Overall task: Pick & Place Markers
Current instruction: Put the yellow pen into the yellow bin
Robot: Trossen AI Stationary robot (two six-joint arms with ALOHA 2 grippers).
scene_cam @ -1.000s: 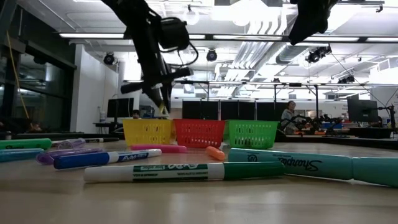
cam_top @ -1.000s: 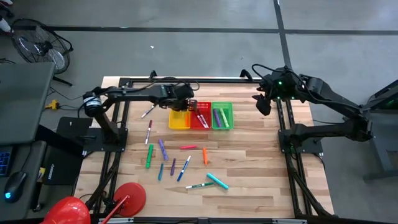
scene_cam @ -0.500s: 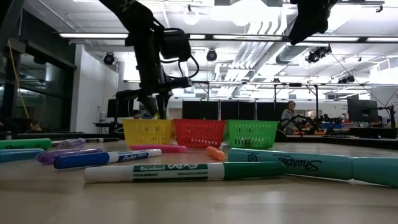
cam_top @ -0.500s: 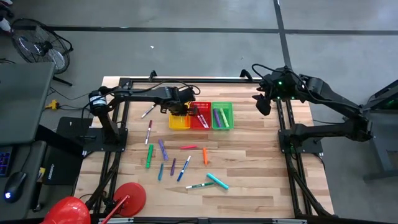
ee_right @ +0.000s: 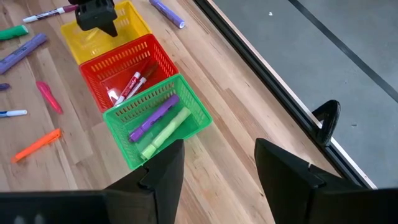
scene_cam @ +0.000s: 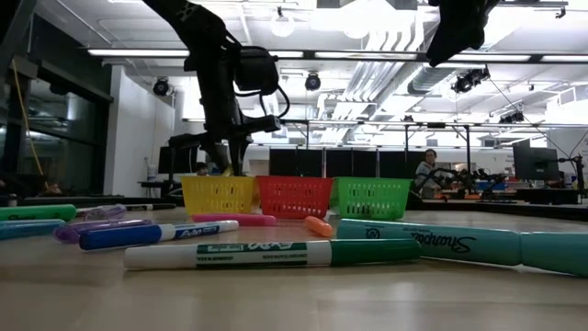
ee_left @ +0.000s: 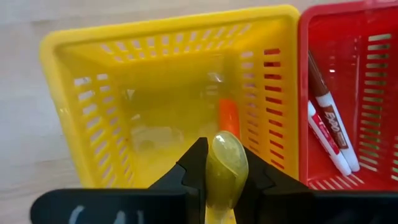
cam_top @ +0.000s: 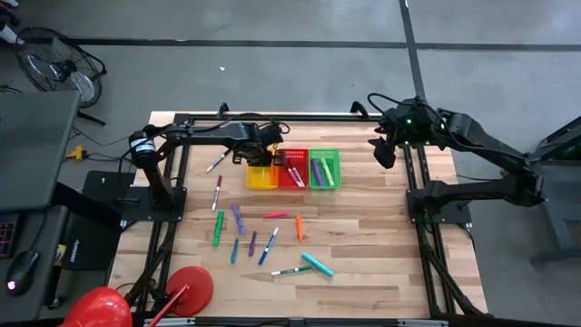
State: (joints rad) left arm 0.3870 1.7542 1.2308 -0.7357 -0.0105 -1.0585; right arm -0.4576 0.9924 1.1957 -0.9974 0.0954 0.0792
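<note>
Three mesh baskets stand in a touching row: the yellow basket (ee_left: 74, 93) holds one orange marker (ee_left: 228, 117), the red basket (ee_left: 373, 37) beside it holds two white-barrelled markers (ee_left: 329, 134), and the green basket (ee_right: 186, 118) beyond that holds a purple marker (ee_right: 152, 118) and a light green one. My left gripper (ee_left: 225, 165) hangs right above the yellow basket, its fingers pinching a yellow marker (ee_left: 225, 163) whose tip points down into it, just beside the orange marker. My right gripper (ee_right: 214, 163) waits with fingers spread, well past the green basket.
</note>
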